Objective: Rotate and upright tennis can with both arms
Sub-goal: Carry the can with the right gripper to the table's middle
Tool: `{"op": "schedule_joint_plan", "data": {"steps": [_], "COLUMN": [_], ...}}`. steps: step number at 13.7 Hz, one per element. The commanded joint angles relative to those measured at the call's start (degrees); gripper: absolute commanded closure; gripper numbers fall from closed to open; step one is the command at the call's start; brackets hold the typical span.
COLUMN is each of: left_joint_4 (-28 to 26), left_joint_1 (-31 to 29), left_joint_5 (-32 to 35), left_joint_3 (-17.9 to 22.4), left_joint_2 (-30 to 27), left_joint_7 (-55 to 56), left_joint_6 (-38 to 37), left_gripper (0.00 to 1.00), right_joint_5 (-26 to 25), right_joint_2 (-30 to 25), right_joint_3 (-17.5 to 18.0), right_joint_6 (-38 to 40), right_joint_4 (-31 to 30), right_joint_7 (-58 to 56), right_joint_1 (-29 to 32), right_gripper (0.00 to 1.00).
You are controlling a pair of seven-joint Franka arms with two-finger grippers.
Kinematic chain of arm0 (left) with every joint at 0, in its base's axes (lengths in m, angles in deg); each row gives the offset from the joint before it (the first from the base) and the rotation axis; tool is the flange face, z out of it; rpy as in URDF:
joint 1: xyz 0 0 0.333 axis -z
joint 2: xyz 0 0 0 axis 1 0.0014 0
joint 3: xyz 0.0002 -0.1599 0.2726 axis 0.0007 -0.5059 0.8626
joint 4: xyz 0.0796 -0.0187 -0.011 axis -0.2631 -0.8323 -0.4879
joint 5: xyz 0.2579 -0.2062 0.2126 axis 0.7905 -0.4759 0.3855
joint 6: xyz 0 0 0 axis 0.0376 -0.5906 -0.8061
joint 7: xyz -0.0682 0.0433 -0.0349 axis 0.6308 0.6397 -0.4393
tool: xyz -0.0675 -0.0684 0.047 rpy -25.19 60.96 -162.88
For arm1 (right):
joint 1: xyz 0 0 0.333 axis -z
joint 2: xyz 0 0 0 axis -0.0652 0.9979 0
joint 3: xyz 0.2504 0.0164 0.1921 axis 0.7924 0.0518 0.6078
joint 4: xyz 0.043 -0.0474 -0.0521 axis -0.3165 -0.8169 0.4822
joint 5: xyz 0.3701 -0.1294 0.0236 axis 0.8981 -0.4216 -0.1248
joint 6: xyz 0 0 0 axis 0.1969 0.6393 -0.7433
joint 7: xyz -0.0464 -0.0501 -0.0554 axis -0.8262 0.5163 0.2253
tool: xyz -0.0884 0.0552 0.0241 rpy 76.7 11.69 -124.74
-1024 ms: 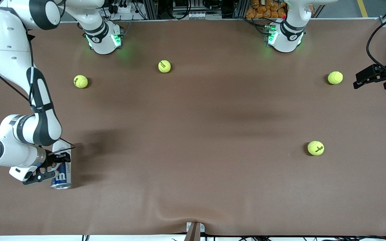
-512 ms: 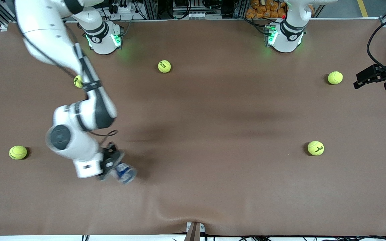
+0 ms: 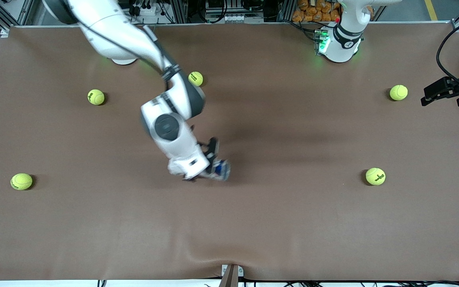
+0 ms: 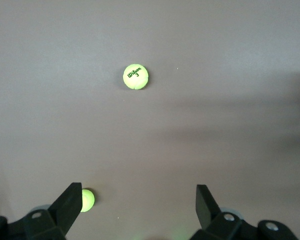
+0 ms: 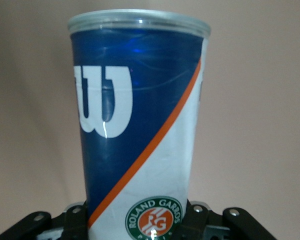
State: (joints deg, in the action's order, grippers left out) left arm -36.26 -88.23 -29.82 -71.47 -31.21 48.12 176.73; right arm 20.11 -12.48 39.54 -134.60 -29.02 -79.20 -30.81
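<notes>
Front view: my right jaws (image 3: 212, 165) clamp the blue-and-white cylindrical tennis can (image 3: 221, 170) over mid-surface; left jaws (image 3: 444, 93) wait apart. Next: handover for uprighting.

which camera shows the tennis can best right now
The right wrist view: the tennis can fills it, logo readable. The front view shows only its end under the right gripper. The left wrist view misses it.

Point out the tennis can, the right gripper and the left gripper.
tennis can (image 5: 140, 130): right wrist view, blue side wall.
right gripper (image 3: 213, 161): front view, between fingertips, at the can.
left gripper (image 4: 138, 200): left wrist view, between open fingertips.
</notes>
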Motion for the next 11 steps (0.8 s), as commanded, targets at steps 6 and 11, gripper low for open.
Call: {"op": "schedule_joint_plan", "data": {"steps": [6,11], "left_joint_4": [0.97,0.8], "left_joint_1": [-0.2,-0.2], "left_joint_5": [1.04,0.87], "left_joint_3": [-0.22,-0.22], "left_joint_2": [0.46,0.99], "left_joint_7": [-0.42,-0.33], "left_joint_6": [-0.17,-0.17], "left_gripper": [0.0,0.0], "right_joint_5": [-5.85,-6.74], "right_joint_2": [6.49,6.41], "right_joint_3": [-0.92,-0.92], "right_joint_6": [-4.67,-4.58], "right_joint_4": [-0.34,-0.07], "right_joint_7": [-0.67,-0.67], "right_joint_1": [-8.43,-8.43], "right_gripper": [0.4,0.0]}}
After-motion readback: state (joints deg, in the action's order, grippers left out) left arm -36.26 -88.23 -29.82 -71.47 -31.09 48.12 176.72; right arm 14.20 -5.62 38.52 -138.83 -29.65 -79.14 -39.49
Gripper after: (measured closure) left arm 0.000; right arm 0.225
